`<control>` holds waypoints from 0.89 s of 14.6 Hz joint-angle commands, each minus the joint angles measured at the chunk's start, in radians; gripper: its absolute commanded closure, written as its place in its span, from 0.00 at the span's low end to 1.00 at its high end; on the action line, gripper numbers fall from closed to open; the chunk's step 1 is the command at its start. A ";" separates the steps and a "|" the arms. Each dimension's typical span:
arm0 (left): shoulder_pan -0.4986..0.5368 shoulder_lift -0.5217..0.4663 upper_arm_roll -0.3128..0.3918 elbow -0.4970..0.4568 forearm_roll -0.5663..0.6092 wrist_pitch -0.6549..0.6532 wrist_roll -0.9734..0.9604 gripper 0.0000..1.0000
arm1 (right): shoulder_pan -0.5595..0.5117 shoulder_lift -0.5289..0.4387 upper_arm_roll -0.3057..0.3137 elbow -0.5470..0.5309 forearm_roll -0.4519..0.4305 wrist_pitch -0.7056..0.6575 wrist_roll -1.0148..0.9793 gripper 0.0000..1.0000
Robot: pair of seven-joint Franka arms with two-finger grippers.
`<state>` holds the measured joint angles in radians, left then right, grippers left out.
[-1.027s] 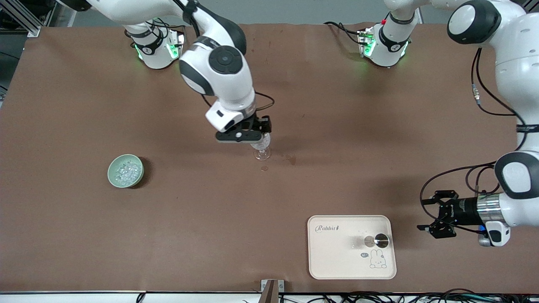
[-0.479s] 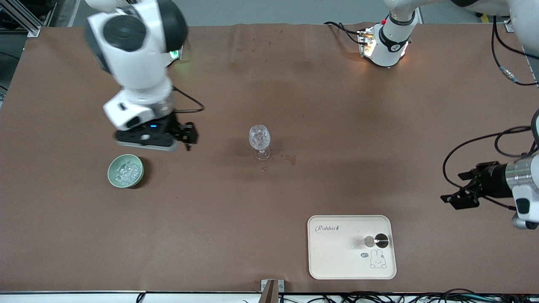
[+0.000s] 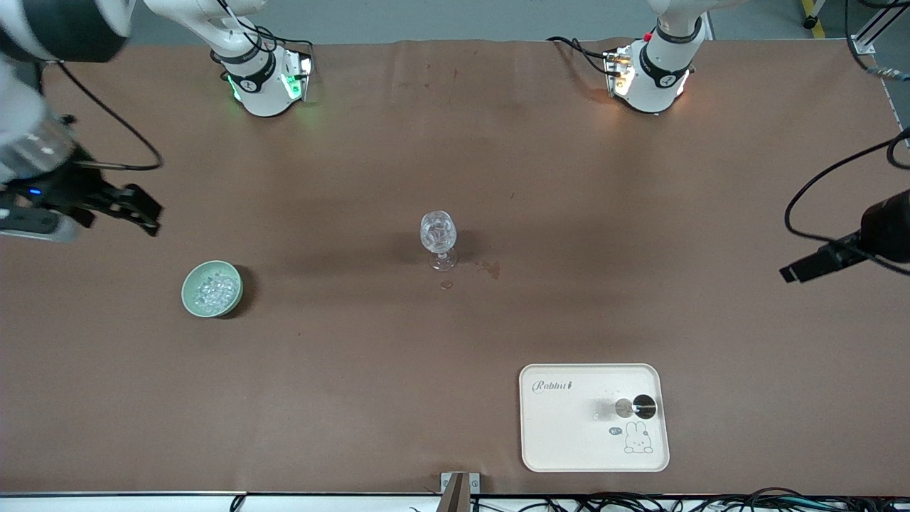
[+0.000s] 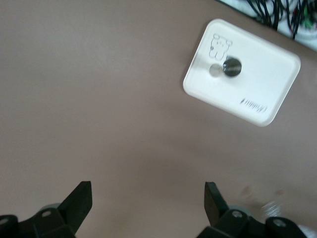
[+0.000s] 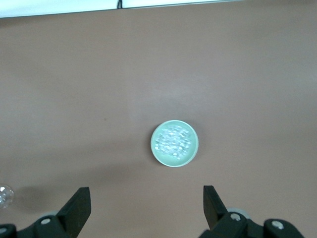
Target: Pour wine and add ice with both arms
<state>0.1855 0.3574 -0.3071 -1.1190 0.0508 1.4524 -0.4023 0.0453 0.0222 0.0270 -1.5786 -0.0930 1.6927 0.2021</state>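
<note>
Sitting mid-counter, the wine glass (image 3: 438, 240) is looking fragile and slippery, best gripped at its stem, while the right gripper (image 3: 135, 208) and left gripper (image 3: 807, 269) are hovering at the counter's end edges, fingers (image 5: 74, 208) spread wide, empty.

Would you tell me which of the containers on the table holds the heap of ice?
The green bowl toward the right arm's end holds the ice; the wine glass stands mid-table, the tray is flat.
</note>
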 commanded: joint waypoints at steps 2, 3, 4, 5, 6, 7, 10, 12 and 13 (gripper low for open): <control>-0.107 -0.222 0.129 -0.257 0.009 0.019 0.201 0.00 | 0.007 -0.135 -0.156 -0.170 0.047 0.018 -0.125 0.00; -0.121 -0.262 0.135 -0.303 0.008 0.028 0.223 0.00 | 0.007 -0.152 -0.186 -0.191 0.047 0.016 -0.136 0.00; -0.132 -0.300 0.141 -0.350 0.009 0.042 0.226 0.00 | 0.002 -0.168 -0.209 -0.208 0.047 0.015 -0.160 0.00; -0.144 -0.337 0.141 -0.396 0.006 0.048 0.226 0.00 | 0.001 -0.174 -0.229 -0.212 0.047 0.010 -0.203 0.00; -0.158 -0.371 0.146 -0.438 0.000 0.061 0.226 0.00 | 0.001 -0.176 -0.240 -0.205 0.047 -0.002 -0.246 0.00; -0.178 -0.406 0.166 -0.476 -0.005 0.072 0.227 0.00 | -0.001 -0.173 -0.243 -0.189 0.046 -0.024 -0.271 0.00; -0.196 -0.474 0.172 -0.545 -0.009 0.074 0.227 0.00 | -0.007 -0.130 -0.240 -0.060 0.042 -0.097 -0.277 0.00; -0.192 -0.514 0.175 -0.579 -0.029 0.075 0.227 0.00 | -0.012 -0.064 -0.234 0.040 0.044 -0.177 -0.277 0.00; -0.189 -0.529 0.177 -0.599 -0.051 0.074 0.227 0.00 | -0.012 -0.048 -0.233 0.063 0.045 -0.189 -0.279 0.00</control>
<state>-0.0037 -0.1046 -0.1465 -1.6411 0.0359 1.4993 -0.1975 0.0431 -0.1004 -0.2127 -1.6153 -0.0658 1.5558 -0.0590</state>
